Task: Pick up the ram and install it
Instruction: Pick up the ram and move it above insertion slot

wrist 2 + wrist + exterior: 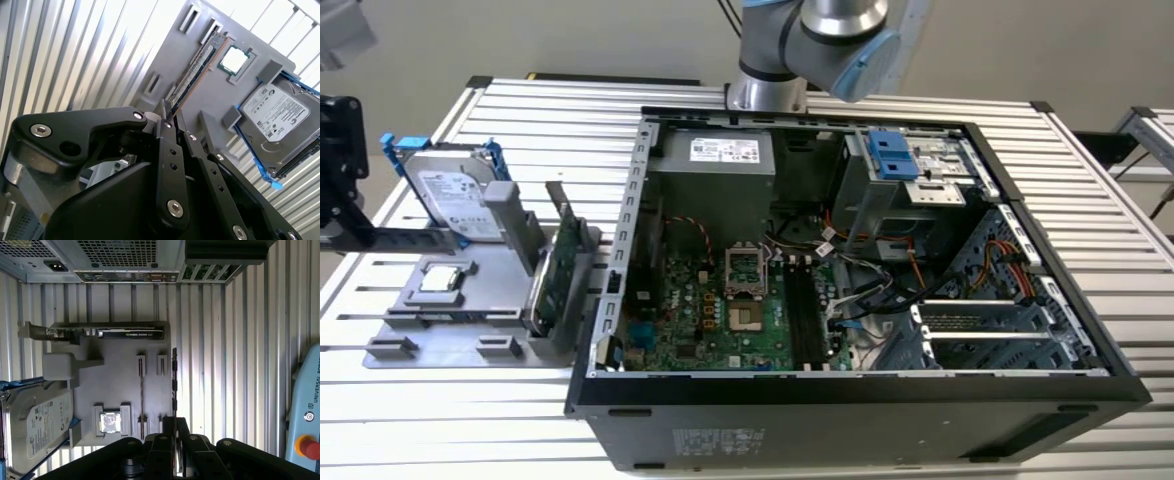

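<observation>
Grey tray (170,55) sits beneath the ram (192,75), which the pincer (167,117) has clamped by one end, edge-on, well apart from the case (854,385). Best, I judge, to keep it square, avoid twisting, and stay clear of the drive (277,117).
</observation>
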